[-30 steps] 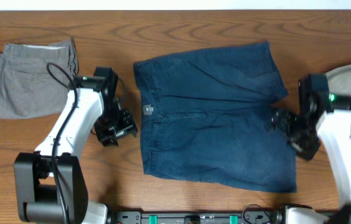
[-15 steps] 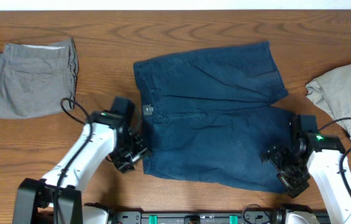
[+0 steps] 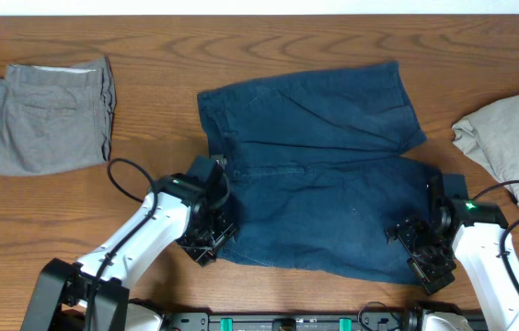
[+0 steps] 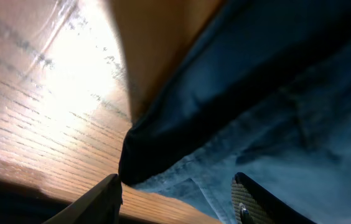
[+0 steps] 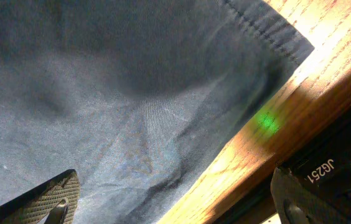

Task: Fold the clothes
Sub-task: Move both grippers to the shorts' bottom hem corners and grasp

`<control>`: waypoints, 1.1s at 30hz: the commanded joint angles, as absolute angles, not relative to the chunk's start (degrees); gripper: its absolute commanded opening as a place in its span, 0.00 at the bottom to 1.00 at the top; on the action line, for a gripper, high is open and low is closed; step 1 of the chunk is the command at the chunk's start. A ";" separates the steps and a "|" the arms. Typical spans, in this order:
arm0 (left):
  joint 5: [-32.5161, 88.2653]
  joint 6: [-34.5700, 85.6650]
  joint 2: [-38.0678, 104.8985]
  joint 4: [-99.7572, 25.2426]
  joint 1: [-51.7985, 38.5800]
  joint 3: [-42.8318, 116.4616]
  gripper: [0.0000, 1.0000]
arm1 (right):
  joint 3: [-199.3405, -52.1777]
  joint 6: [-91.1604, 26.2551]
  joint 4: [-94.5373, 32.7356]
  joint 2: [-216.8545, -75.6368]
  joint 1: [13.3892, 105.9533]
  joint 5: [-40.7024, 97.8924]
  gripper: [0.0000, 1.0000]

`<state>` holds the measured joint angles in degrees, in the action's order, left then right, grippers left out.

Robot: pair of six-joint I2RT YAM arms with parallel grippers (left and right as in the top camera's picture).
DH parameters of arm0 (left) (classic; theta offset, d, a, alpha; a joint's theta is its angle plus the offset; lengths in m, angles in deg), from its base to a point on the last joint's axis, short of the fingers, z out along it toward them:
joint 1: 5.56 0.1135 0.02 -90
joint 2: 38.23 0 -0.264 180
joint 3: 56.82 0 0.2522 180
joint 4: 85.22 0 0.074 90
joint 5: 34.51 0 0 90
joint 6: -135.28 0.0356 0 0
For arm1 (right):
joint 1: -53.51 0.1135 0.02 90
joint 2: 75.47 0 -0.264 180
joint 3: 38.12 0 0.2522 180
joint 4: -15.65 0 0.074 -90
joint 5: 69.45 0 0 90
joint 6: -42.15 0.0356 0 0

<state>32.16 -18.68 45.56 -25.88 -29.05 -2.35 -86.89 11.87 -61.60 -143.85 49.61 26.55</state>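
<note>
Wood-grain table [image 3: 333,37] under navy clothes [image 3: 315,184]

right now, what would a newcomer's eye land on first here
The large dark navy-blue cloth shorts, spread flat across the middle of the wooden table. The left gripper is open at their near waistband corner, the right gripper open at the near leg hem. Folded light grey shorts lie far left, a pale beige garment far right.

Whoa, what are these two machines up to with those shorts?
This two-armed robot is setting up to fold the navy shorts, which lie flat on the wooden table. The left gripper sits at the near waistband corner, the right gripper at the near leg hem, both open, nothing lifted yet. Grey shorts lie folded at the side.
</note>
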 commanded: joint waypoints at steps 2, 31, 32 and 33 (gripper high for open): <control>33.38 -24.17 45.25 -25.99 -30.55 -4.74 0.57 | -86.58 13.01 -61.73 -143.20 49.06 26.66 0.96; 32.40 -18.59 45.21 -31.28 -31.52 -5.11 0.06 | -85.84 15.61 -65.53 -143.20 49.08 26.46 0.96; 32.60 -18.59 45.21 -31.28 -31.52 -5.11 0.06 | -85.40 16.27 -65.10 -143.20 49.08 25.50 0.96; 32.73 -18.59 45.21 -31.30 -31.38 -5.11 0.06 | -84.98 17.05 -64.68 -143.20 49.08 24.54 0.96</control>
